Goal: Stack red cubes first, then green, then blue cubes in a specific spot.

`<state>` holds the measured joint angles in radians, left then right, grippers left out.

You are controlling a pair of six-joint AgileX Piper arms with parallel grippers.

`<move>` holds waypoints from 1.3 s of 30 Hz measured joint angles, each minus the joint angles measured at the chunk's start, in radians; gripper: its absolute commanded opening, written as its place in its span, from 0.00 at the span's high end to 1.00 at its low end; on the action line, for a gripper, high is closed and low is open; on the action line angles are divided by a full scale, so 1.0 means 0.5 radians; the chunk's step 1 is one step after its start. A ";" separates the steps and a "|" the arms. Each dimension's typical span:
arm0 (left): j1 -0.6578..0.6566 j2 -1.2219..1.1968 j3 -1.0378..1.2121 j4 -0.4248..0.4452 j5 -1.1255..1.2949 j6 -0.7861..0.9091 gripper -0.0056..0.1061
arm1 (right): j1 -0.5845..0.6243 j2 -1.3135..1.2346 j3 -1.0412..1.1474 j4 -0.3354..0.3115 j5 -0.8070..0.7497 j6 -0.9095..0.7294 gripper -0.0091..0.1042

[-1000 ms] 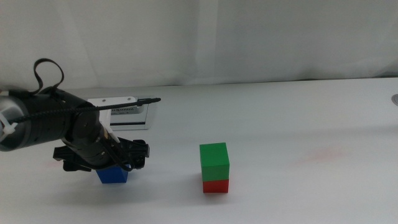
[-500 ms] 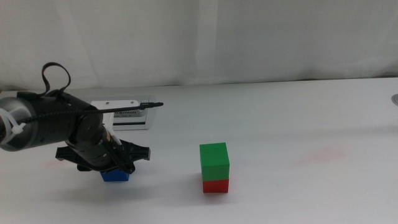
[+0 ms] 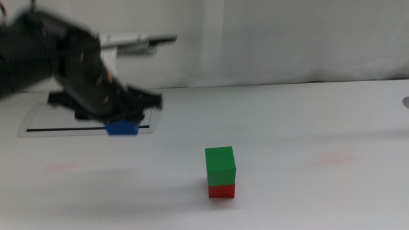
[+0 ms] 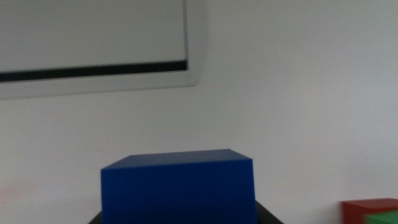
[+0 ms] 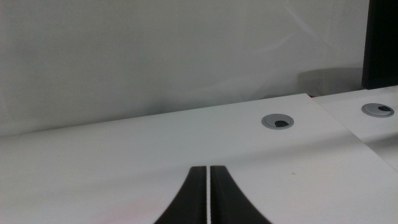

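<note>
I had the left gripper (image 3: 121, 118) clamped on the blue cube (image 3: 122, 128), raised off the table. Off to its right the green cube (image 3: 220, 166) sat on the red cube (image 3: 222, 190). My right gripper (image 5: 209, 199) waited closed, out of the middle view.

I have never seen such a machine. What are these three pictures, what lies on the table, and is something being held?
These are two robot arms at a white table. The middle picture looks down from the front; the others come from cameras on each wrist. The left gripper is in the air, shut on the blue cube. On the table the green cube sits on the red cube; a grey-framed panel lies behind. The right gripper waits apart, jaws shut and empty.
</note>
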<state>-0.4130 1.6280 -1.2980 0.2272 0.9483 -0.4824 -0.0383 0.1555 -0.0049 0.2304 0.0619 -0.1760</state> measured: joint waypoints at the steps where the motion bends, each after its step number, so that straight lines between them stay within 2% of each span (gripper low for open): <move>1: -0.044 -0.011 -0.092 0.000 0.105 -0.010 0.98 | 0.000 0.000 0.000 0.000 0.000 0.000 0.94; 8: -0.441 -0.013 -0.533 0.008 0.463 -0.193 0.98 | 0.000 0.000 0.000 0.000 0.000 0.000 0.94; 12: -0.671 -0.013 -0.573 0.079 0.507 -0.390 0.98 | 0.000 0.000 0.000 0.000 0.000 0.020 0.94; 16: -0.796 0.019 -0.574 0.120 0.512 -0.543 0.98 | 0.000 0.000 0.000 0.000 0.000 0.073 0.94; 23: -0.916 0.204 -0.574 0.123 0.491 -0.695 0.98 | 0.000 0.000 0.000 0.003 0.000 0.096 0.94; 39: -0.919 0.377 -0.574 0.110 0.399 -0.782 0.98 | 0.000 0.000 0.000 0.003 0.000 0.096 0.94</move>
<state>-0.8724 1.8165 -1.5849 0.2824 1.1479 -0.8735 -0.0383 0.1555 -0.0049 0.2320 0.0619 -0.1282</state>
